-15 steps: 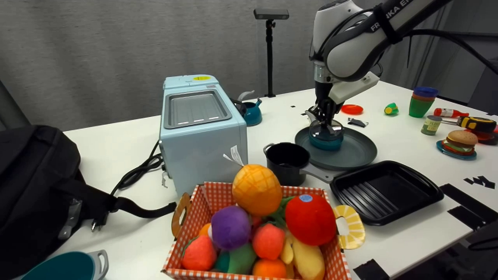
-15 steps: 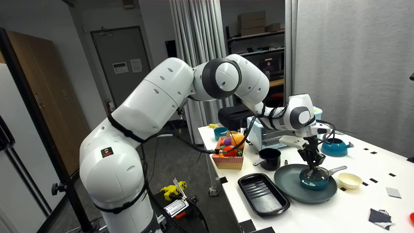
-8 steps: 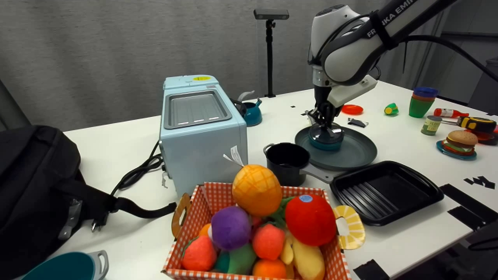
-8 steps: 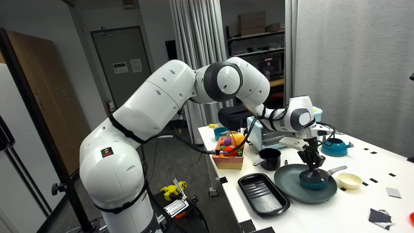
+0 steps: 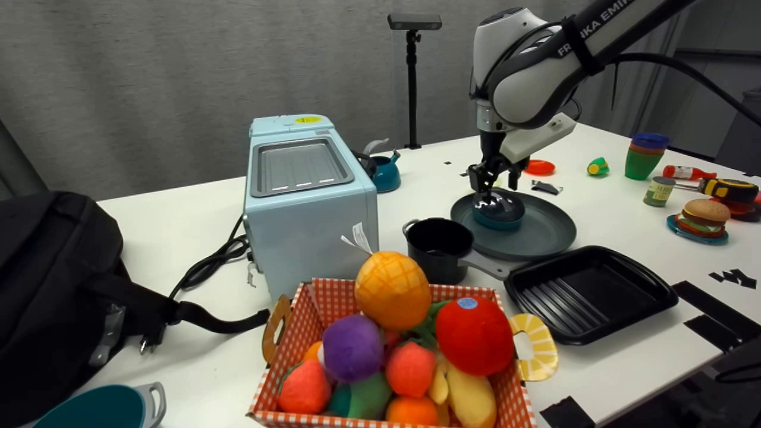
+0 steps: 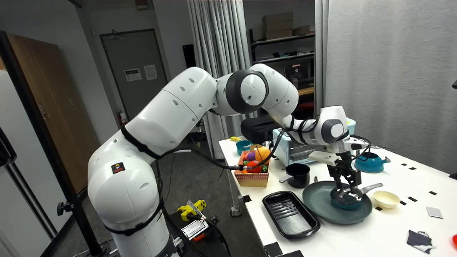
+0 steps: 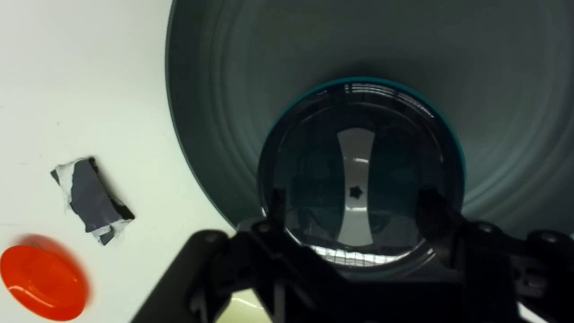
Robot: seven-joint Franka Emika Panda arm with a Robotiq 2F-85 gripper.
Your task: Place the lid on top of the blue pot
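The lid (image 7: 314, 157), a dark see-through dome with a grey strip handle (image 7: 356, 179), lies over the blue pot (image 5: 499, 224). A thin teal arc of the pot's rim shows along the lid's top and right edge in the wrist view. My gripper (image 7: 354, 199) stands open just above, its two dark fingers (image 7: 432, 206) apart on either side of the handle and not touching it. In both exterior views the pot stands on the dark platter (image 6: 321, 205), with its grey handle (image 6: 371, 187) pointing off to one side.
Beside the platter are a black cup-like pot (image 5: 440, 244) and a black grill tray (image 5: 594, 291). A pale bowl (image 6: 386, 199) sits close to the pot's handle. Farther off stand a fruit basket (image 5: 315, 291), a light-blue toaster oven (image 5: 309, 238) and a teal kettle (image 6: 369, 164).
My gripper came down slightly with the lid onto the pot. Since half a second ago its fingers have spread and let go of the lid's handle; the lid stays on the pot.
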